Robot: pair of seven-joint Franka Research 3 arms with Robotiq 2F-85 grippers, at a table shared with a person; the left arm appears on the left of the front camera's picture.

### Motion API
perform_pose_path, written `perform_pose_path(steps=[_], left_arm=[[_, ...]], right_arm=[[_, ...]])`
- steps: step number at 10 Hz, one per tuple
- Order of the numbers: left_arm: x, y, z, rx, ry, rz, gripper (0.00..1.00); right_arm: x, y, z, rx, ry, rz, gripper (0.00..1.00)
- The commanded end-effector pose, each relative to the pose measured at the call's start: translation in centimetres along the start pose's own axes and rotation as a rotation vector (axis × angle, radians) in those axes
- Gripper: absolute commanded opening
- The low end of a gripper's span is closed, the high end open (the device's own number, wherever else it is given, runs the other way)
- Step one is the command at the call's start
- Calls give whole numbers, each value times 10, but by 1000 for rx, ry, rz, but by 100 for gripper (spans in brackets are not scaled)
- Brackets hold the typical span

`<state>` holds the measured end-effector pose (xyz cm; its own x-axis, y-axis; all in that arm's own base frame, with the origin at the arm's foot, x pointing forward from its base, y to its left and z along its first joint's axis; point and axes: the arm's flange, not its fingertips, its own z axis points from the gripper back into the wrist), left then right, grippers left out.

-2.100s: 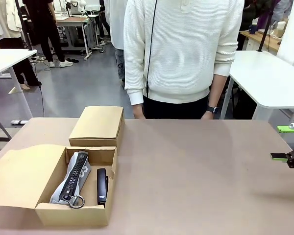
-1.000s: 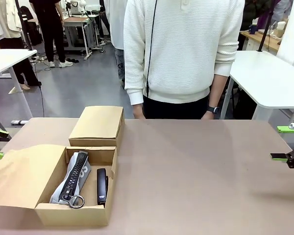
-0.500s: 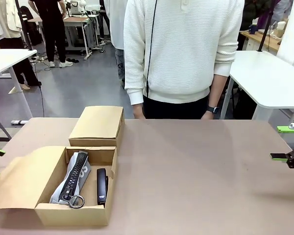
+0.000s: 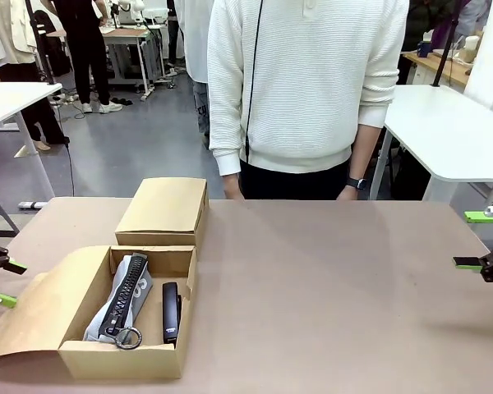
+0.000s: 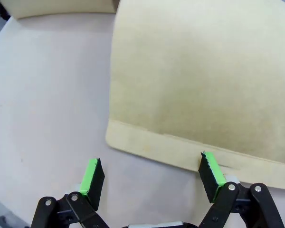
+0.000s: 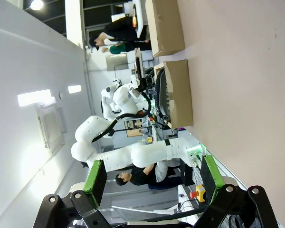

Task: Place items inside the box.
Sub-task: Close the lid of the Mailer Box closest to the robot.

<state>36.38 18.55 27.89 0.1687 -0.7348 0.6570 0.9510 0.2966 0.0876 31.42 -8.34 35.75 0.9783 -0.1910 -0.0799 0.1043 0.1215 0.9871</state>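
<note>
The cardboard box stands open at the table's front left. Inside it lie a grey zip pencil case with a metal ring and, to its right, a black stapler. My left gripper is open at the outer edge of the box's left flap, which is bent down toward the table. In the left wrist view the gripper stands open with the flap just past its fingertips. My right gripper is open at the table's right edge, holding nothing, and it is open in its own view.
A second, closed cardboard box stands behind the open one, toward the person, who stands at the far edge with arms down. The brown table is bare right of the box. The right wrist view shows the box and my left arm far off.
My left gripper has come down along the left edge to the box's left flap. That flap has bent down at its outer edge. The right gripper has not moved.
</note>
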Motion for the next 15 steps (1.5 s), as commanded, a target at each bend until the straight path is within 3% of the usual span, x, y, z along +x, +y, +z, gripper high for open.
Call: perform_pose_path(steps=[1, 6, 13, 15], left_arm=[[-13, 5, 13, 48, -18, 10, 100], [-38, 7, 48, 116, 33, 42, 100], [-27, 10, 10, -6, -197, 7, 100], [-23, 9, 14, -58, -354, -8, 100]], right_arm=[[0, 3, 0, -6, -4, -19, 100], [0, 3, 0, -6, -4, -19, 100], [0, 3, 0, -6, -4, -19, 100], [0, 3, 0, -6, -4, -19, 100]])
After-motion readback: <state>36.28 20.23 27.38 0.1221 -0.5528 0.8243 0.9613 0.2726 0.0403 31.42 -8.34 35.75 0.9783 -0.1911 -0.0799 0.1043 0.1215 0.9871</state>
